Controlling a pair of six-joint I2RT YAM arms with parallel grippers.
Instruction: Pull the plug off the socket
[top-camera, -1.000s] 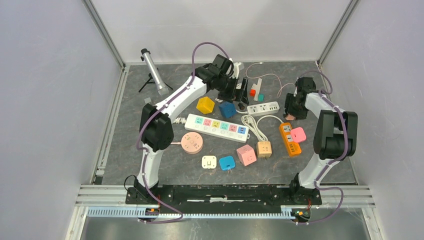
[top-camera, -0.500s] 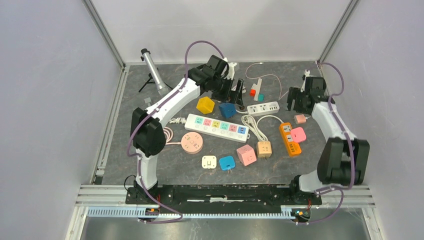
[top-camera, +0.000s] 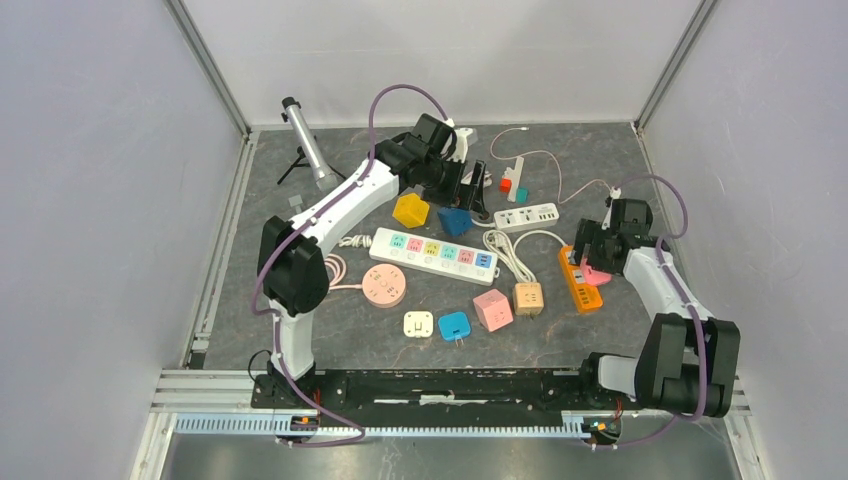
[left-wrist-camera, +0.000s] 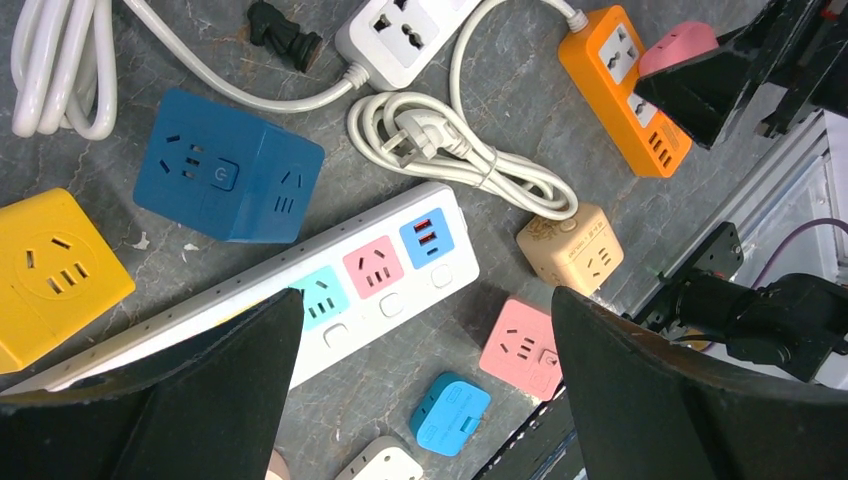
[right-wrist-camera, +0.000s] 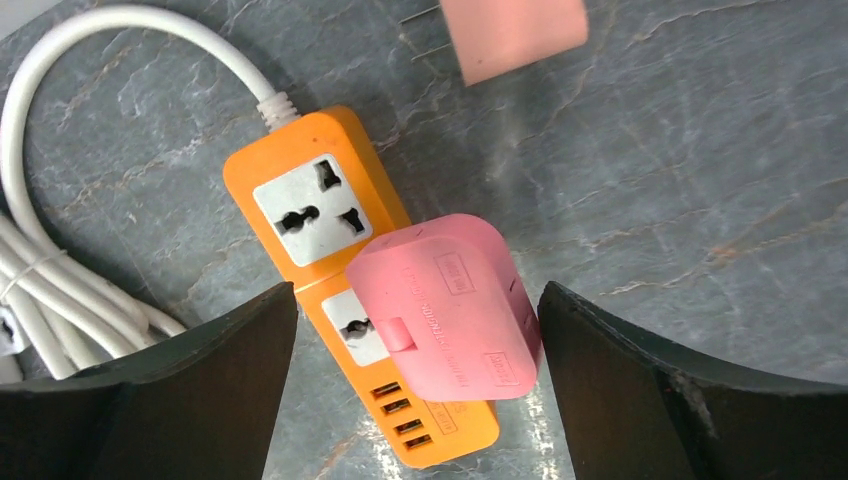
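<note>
Hovering over the pink plug (right-wrist-camera: 440, 320), which sits seated in the orange power strip (right-wrist-camera: 300, 200), the right gripper (right-wrist-camera: 415, 300) has its fingers spread wide to either side and clamps nothing. Main risk: nothing pins the strip, so a pull probably lifts strip and plug together. The left gripper (left-wrist-camera: 425, 300), also spread and empty, hangs well apart over the white multi-socket strip (left-wrist-camera: 460, 260). Rounded plug sides may also let the fingers slip.
</note>
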